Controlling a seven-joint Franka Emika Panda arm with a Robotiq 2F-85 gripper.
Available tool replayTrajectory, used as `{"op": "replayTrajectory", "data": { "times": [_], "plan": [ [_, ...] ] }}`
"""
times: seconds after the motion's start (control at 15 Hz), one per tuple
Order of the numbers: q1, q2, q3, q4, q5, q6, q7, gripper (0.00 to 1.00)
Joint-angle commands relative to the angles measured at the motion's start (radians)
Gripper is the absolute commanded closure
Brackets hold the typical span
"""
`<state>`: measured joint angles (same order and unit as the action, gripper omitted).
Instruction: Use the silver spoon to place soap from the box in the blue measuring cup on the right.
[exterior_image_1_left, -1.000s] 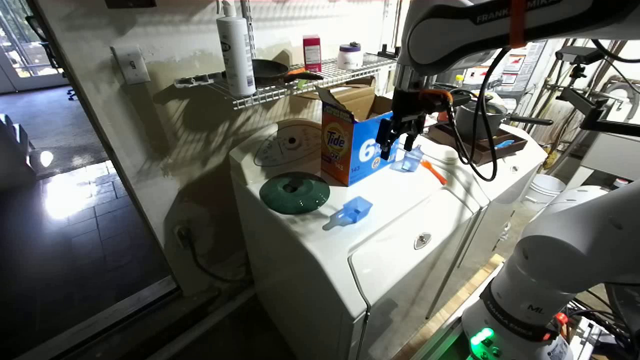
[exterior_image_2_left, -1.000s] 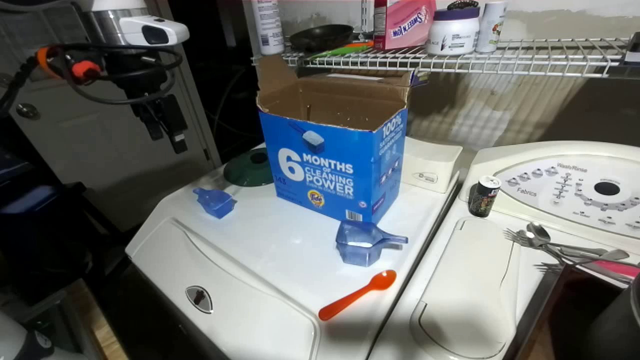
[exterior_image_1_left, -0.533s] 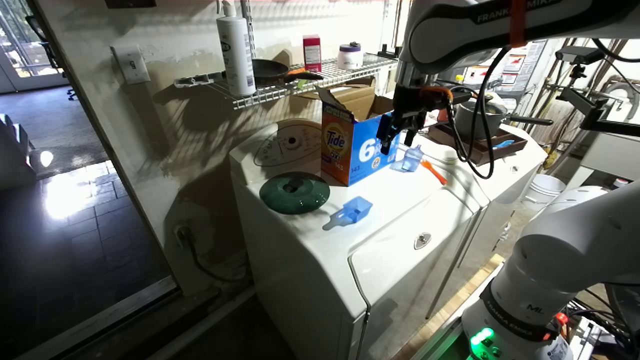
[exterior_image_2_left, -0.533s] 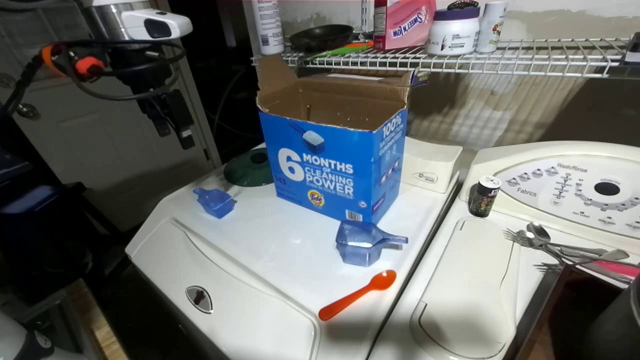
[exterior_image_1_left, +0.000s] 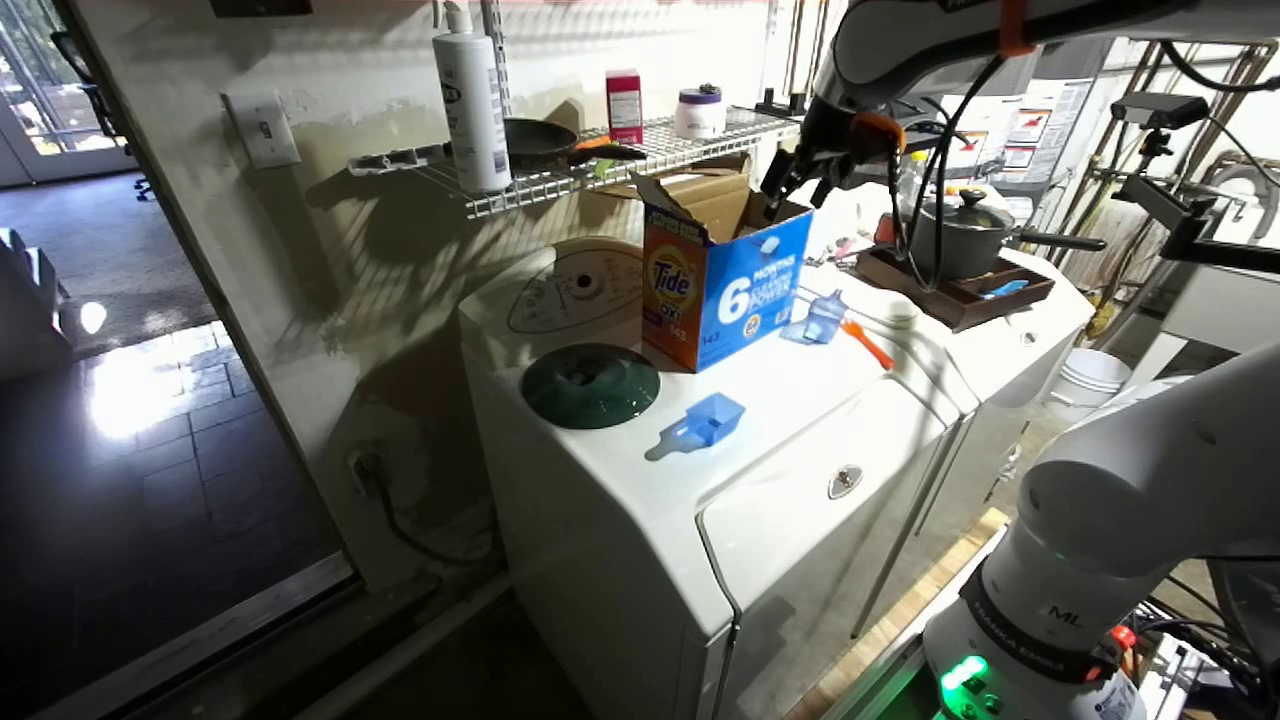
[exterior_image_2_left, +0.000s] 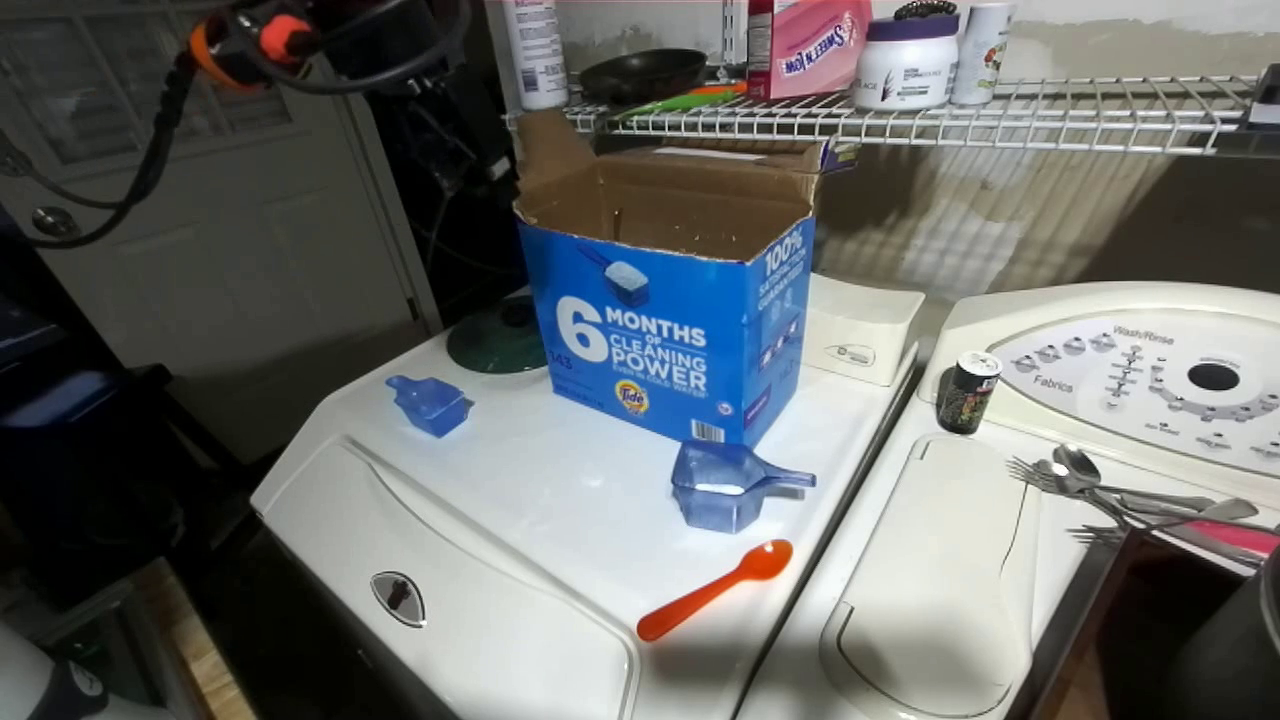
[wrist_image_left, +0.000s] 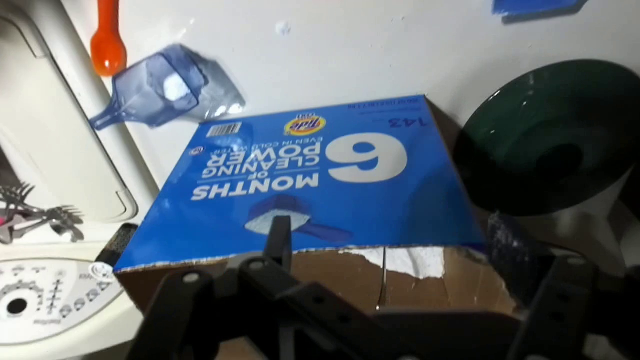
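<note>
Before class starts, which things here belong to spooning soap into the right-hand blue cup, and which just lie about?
For the job:
box
blue measuring cup, right
perhaps the silver spoon: a thin piece inside the box

Just lying about:
orange spoon
blue cup, left
green lid
black can
cutlery, unless the spoon is there

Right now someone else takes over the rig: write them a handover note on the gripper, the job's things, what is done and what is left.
Gripper: open, holding nothing, near the open top of the box.
Things: the blue measuring cup on the right sits near the box, beside the orange spoon; a thin piece inside the box may be the silver spoon, unconfirmed.
Done: box open; a white patch shows in the cup, unclear whether it is soap.
Left, it seems: grip the silver spoon, scoop soap, tip it into that cup.
</note>
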<state>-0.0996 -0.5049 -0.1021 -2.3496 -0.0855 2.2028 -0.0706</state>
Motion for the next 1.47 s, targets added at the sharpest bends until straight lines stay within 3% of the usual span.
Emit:
{"op": "replayTrajectory", "data": {
  "times": [0.0, 0.4, 0.67, 1.4],
  "plan": [
    [0.044, 0.179, -0.035, 0.165, 0.046, 0.030, -0.104, 0.00],
    [0.088, 0.393, -0.034, 0.365, 0.117, 0.010, -0.294, 0.00],
    [0.062, 0.483, -0.032, 0.448, 0.158, -0.015, -0.387, 0.00],
    [0.009, 0.619, -0.007, 0.570, 0.248, -0.110, -0.445, 0.00]
  ]
}}
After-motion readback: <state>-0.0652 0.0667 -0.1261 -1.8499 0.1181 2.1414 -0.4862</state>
